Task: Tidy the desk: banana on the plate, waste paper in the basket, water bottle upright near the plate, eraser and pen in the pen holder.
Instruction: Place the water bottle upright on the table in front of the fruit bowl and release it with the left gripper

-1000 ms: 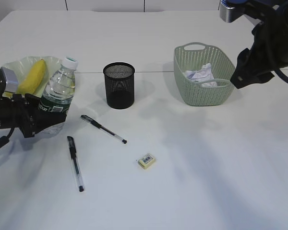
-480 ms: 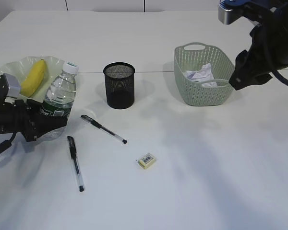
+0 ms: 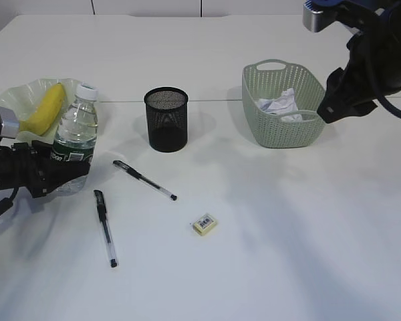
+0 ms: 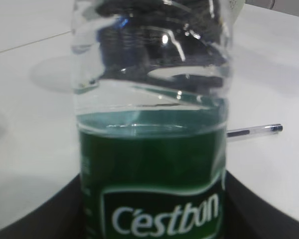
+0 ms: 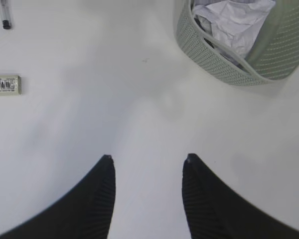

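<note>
Exterior view: left fingers (image 3: 70, 172) clamp the water bottle (image 3: 74, 137), upright just beside the plate (image 3: 13, 93); right fingers (image 5: 148, 172) hang apart, empty, above the table (image 3: 287, 221) near the basket (image 3: 283, 103).

Slanted exterior overview; wrist close-ups (shared: basket (image 3: 284, 101)).

Looks like an office or lab test setup: big plain white bench (image 3: 267, 267) w/ a seam across it, pale wall panels at 12 o'clock. Desk stuff on it: black mesh pen cup (image 3: 166, 119), two pens (image 3: 144, 180), eraser (image 3: 205, 225), green basket (image 3: 281, 100) at 2 o'clock. No home furnishings visible.
</note>
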